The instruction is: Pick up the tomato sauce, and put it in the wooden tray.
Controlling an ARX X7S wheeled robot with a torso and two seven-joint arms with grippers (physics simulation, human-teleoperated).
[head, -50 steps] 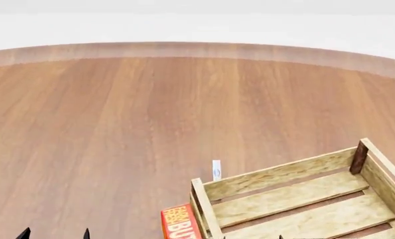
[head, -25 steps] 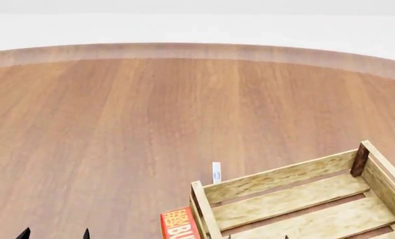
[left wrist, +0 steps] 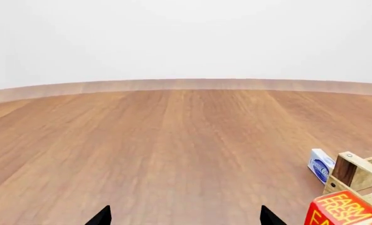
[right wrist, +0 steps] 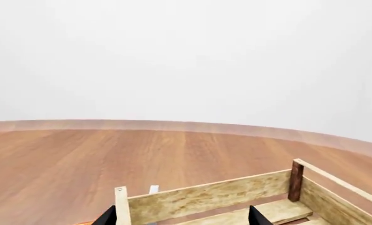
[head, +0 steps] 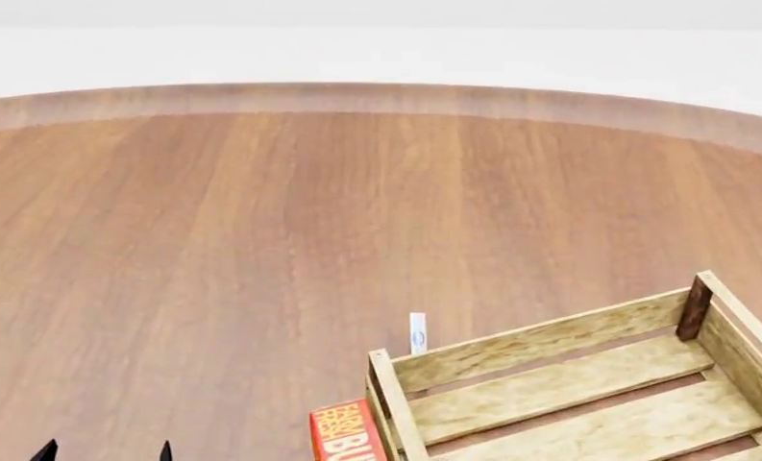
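The tomato sauce can does not show in any of the three views, so which way it lies from either end effector, and how its long axis stands, cannot be told from here; my guess is that it sits nearer the robot than the head view reaches, below that view's lower edge, and the camera or torso would have to tip down to find it. What does show is the wooden tray (head: 573, 384), at about 4 o'clock in the head view, set at a slant on the round wooden surface (head: 291, 221), with bare slats where they are visible. Against its near-left corner, at about 6 o'clock, stands a red butter box (head: 346, 434), and just past the tray's far-left wall a small white-and-blue carton (head: 418, 332) stands upright. The left end effector (head: 105, 449) peeks in at about 7 o'clock as two dark tips set apart, holding nothing; in the left wrist view (left wrist: 184, 216) its tips are again spread wide, aimed level across open wood with the tray corner off to one side. The right end effector (right wrist: 181, 216) is out of the head view; its own camera shows two separated tips, nothing between them, pointing over the tray's near wall. The right arm is thus the nearer one to the tray.
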